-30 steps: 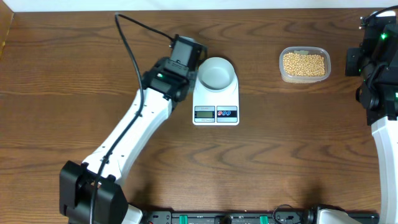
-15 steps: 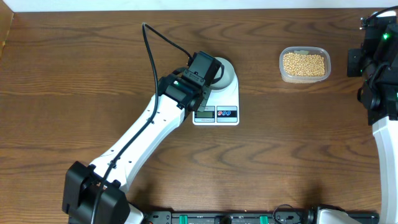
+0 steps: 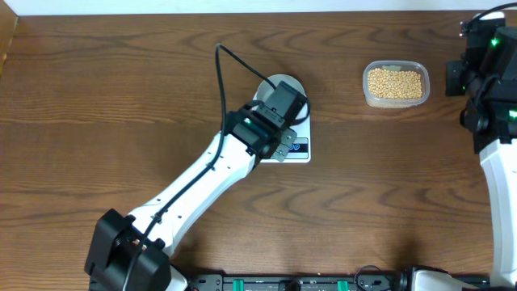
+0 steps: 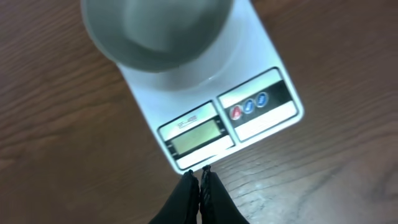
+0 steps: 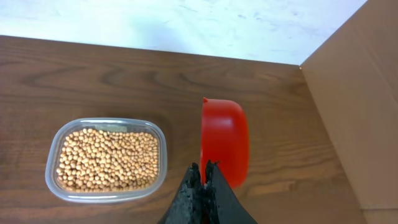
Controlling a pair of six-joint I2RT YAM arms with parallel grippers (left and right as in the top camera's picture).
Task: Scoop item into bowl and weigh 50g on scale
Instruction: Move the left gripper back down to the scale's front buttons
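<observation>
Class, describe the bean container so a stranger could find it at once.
On the wooden table, look toward the far right, well right of the white scale. A clear plastic tub with rounded corners sits there. Unlike the empty bowl on the scale, it holds small tan beans.

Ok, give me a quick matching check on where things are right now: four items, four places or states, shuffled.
Items:
1. beans
2. bowl
3. red scoop
4. left gripper

Places or states:
A. shut, empty, by the display-side edge of the scale
B. in the clear tub
C. on the scale
D. at the tips of the right gripper, tipped on edge

Pairs: 1-B, 2-C, 3-D, 4-A
</observation>
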